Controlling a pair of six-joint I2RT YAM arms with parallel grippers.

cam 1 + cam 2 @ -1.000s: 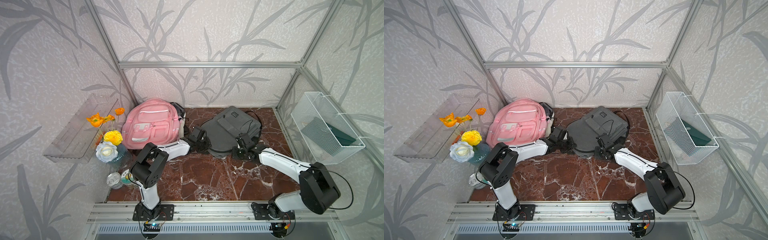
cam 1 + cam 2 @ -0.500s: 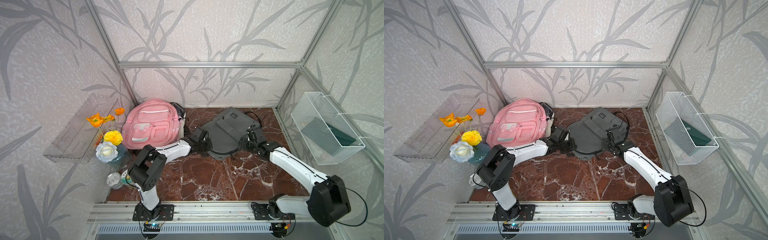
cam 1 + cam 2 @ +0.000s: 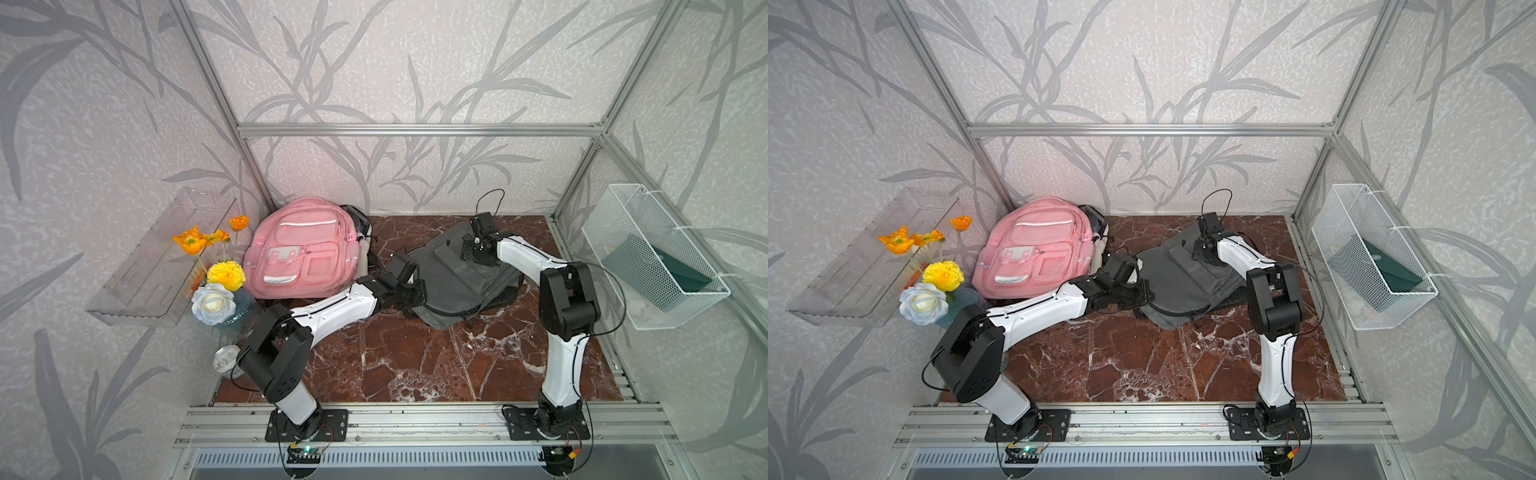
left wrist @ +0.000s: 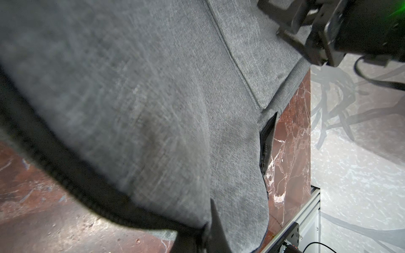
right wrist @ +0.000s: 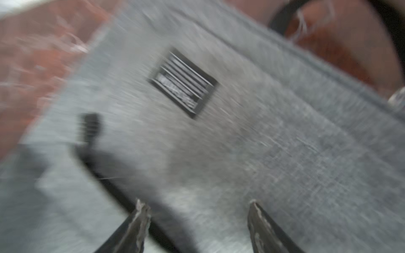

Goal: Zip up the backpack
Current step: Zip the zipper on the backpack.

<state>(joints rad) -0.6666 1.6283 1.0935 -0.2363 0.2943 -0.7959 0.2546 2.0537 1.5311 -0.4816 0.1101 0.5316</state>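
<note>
Flowers (image 3: 212, 259) far left. Pink backpack (image 3: 305, 249) lying in back corner. Left gripper (image 3: 412, 290) low, jaws closed, pinching left edge of grey backpack (image 3: 457, 282), which lies flat at centre. Right gripper (image 5: 197, 206) above its far end, jaws wide apart, holding nothing. Wire basket (image 3: 615, 232) on right wall.

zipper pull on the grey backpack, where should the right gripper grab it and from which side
Take the dark pull tab by its free end, the part farthest from the zipper line. It seems to lie flat on the grey backpack, so come down from above with the open right gripper, jaws either side of its narrow width. The wrist view is blurred, so fine shape is unclear.
</note>
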